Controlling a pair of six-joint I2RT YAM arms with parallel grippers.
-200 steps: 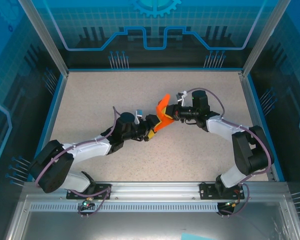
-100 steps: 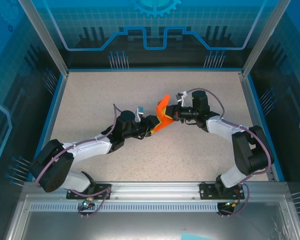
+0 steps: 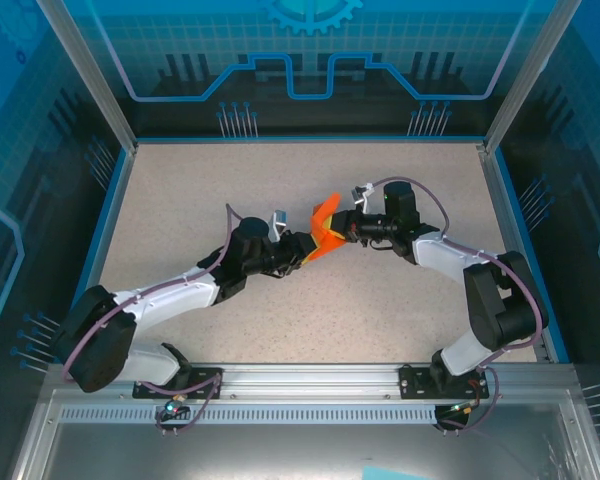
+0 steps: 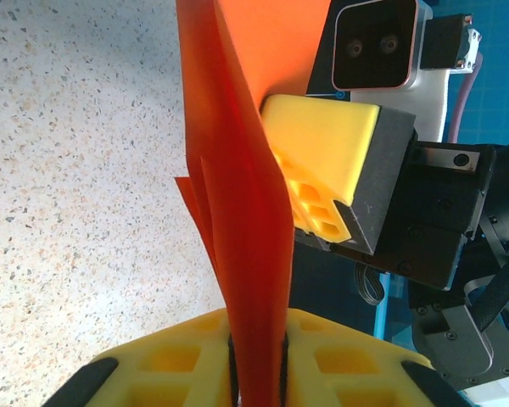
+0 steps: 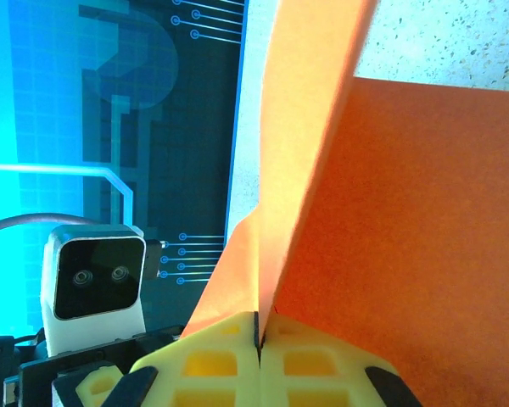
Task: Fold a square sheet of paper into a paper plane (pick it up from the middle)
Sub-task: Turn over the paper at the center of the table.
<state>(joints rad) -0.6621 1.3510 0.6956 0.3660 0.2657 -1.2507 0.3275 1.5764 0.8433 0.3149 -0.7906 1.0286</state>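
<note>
On the left, the left gripper (image 3: 302,250) has just changed. A second ago it sat spread wide just short of the paper; it has since risen a little, and its yellow pads are closing. The left wrist view shows them on either side of the near edge of the paper plane (image 3: 325,230), a bright orange, creased sheet folded into a narrow pointed shape. The sheet rises from between the pads in several layers. The plane sits at the middle of the speckled beige tabletop (image 3: 180,200), between the two arms, and appears to be lifted off the surface rather than lying flat. It has hardly moved. On the right, the right gripper (image 3: 346,232) stays as it was, pads shut tight with the orange folds emerging from the seam between them. The paper is thus held by the right gripper while the left closes on it, which probably sets up either a handover or a pull to sharpen a wing crease. No brand, label or writing can be read; the blue walls carry only circuit lines and a gear motif.
</note>
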